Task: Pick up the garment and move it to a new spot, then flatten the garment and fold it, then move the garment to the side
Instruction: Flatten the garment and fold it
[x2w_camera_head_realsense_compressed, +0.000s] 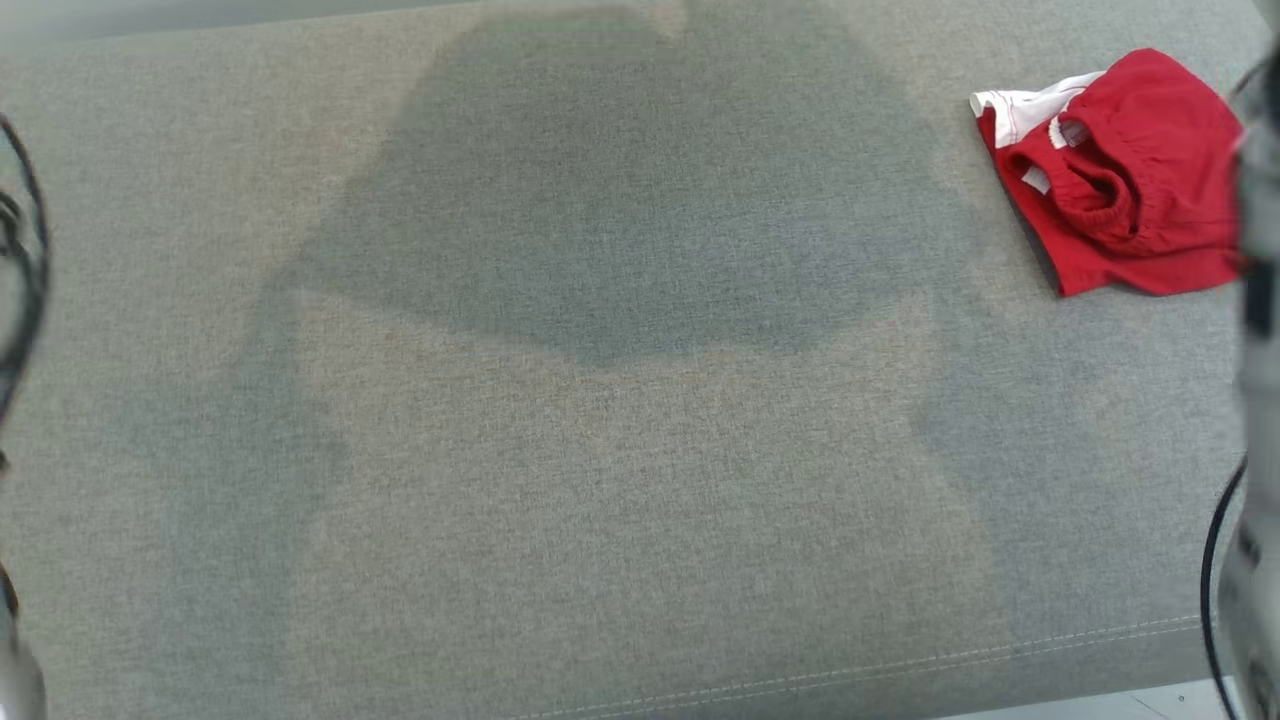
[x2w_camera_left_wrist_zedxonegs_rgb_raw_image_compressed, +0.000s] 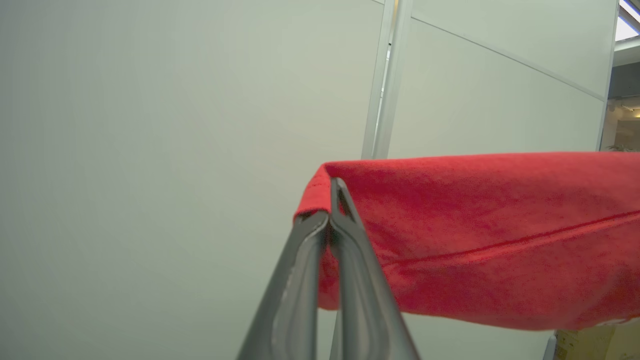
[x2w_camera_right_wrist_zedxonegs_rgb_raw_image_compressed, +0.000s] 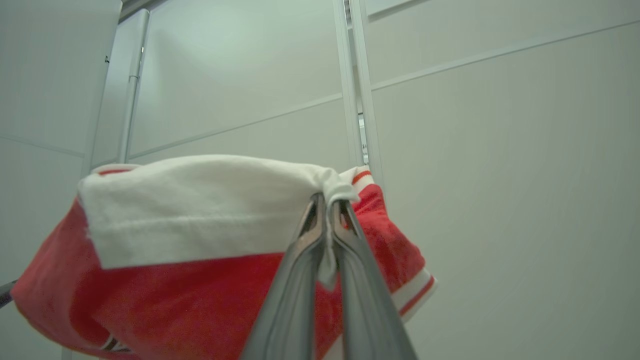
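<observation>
The garment (x2w_camera_left_wrist_zedxonegs_rgb_raw_image_compressed: 475, 240) is red with a white band (x2w_camera_right_wrist_zedxonegs_rgb_raw_image_compressed: 200, 210) and striped trim. It hangs stretched in the air between my two grippers, in front of a pale wall. My left gripper (x2w_camera_left_wrist_zedxonegs_rgb_raw_image_compressed: 330, 205) is shut on a red hemmed corner. In the right wrist view, my right gripper (x2w_camera_right_wrist_zedxonegs_rgb_raw_image_compressed: 327, 202) is shut on a bunched white edge, and the cloth sags to its left. On the grey cushion (x2w_camera_head_realsense_compressed: 300, 500) in the head view lies a broad dark shadow (x2w_camera_head_realsense_compressed: 620, 200).
A second red garment (x2w_camera_head_realsense_compressed: 1130, 180) with an elastic waist and white trim lies crumpled at the cushion's far right. Black cables (x2w_camera_head_realsense_compressed: 20, 260) hang at the left edge. A blurred pale forearm (x2w_camera_head_realsense_compressed: 1262, 300) runs along the right edge. The cushion's stitched front seam (x2w_camera_head_realsense_compressed: 900, 665) is at the bottom.
</observation>
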